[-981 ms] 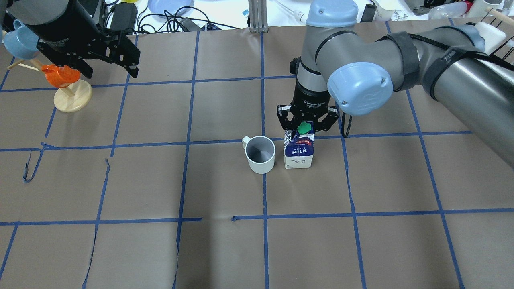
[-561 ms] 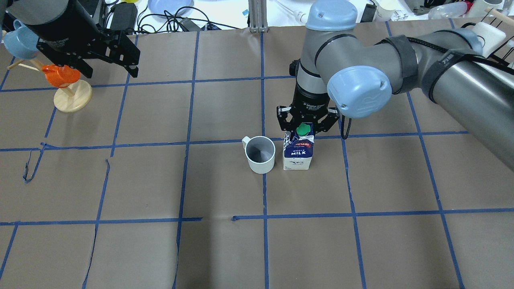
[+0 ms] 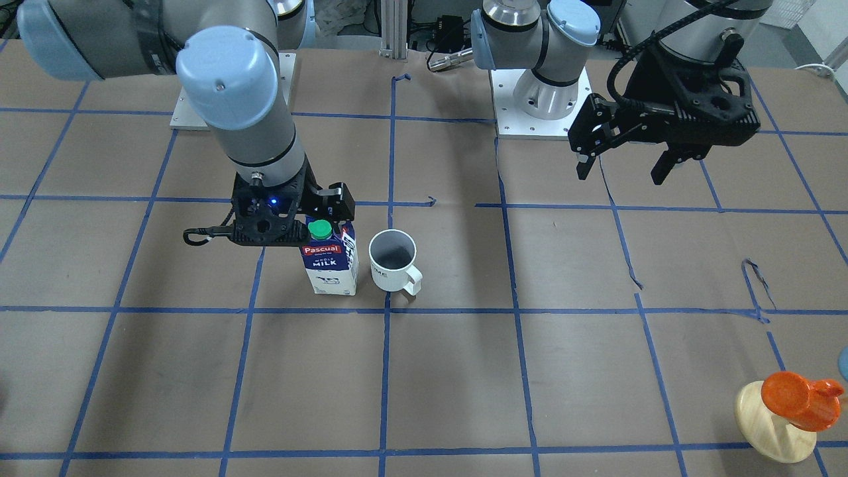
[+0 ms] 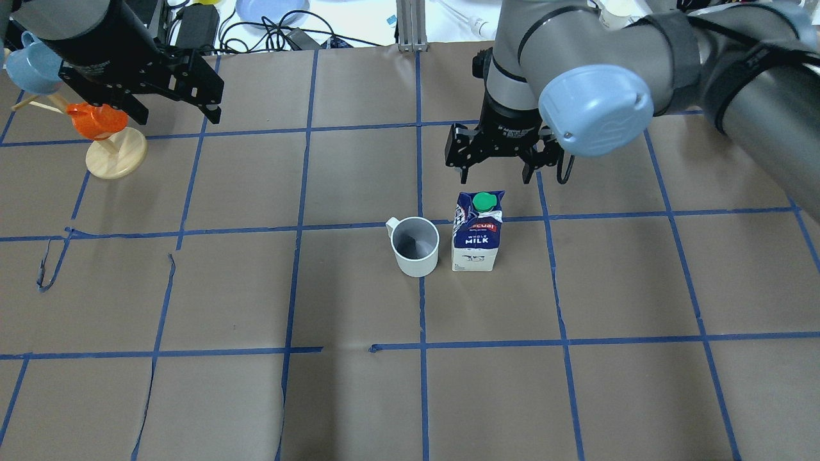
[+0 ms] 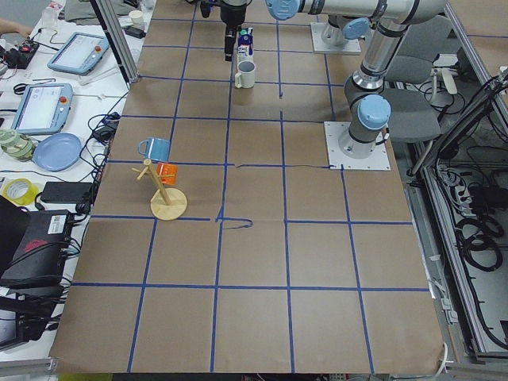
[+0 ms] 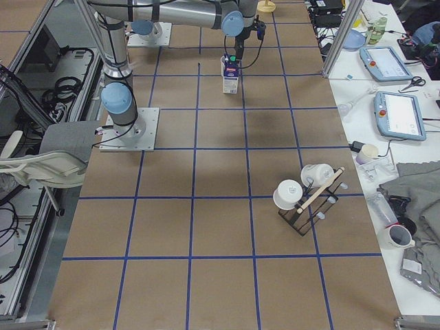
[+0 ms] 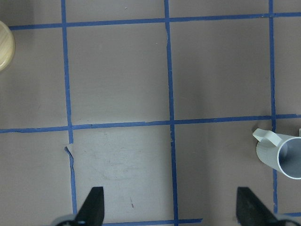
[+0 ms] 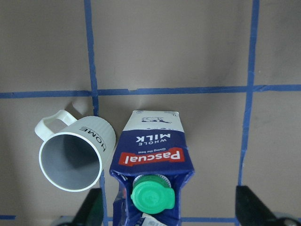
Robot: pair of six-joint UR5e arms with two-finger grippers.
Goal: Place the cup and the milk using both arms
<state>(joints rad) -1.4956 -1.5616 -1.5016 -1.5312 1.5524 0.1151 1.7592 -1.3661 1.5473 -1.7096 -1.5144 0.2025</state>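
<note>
Reading "HOME" on the cup [image 8: 75, 156] takes the right wrist view.

Overhead: high, looks forward and down on the table [image 4: 359, 397].
Front: opposite side, faces the arm bases [image 3: 540, 99], steeply down.
Left end, right end: far off, look along the table.
Left wrist: close, straight down, cup [image 7: 282, 157] at its edge.
Right wrist: close, straight down on milk [image 8: 150, 155].
Shared: cup and milk in overhead, front, right wrist.

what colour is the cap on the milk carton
The cap of the milk carton is green, clearest in the right wrist-mounted view.
</note>
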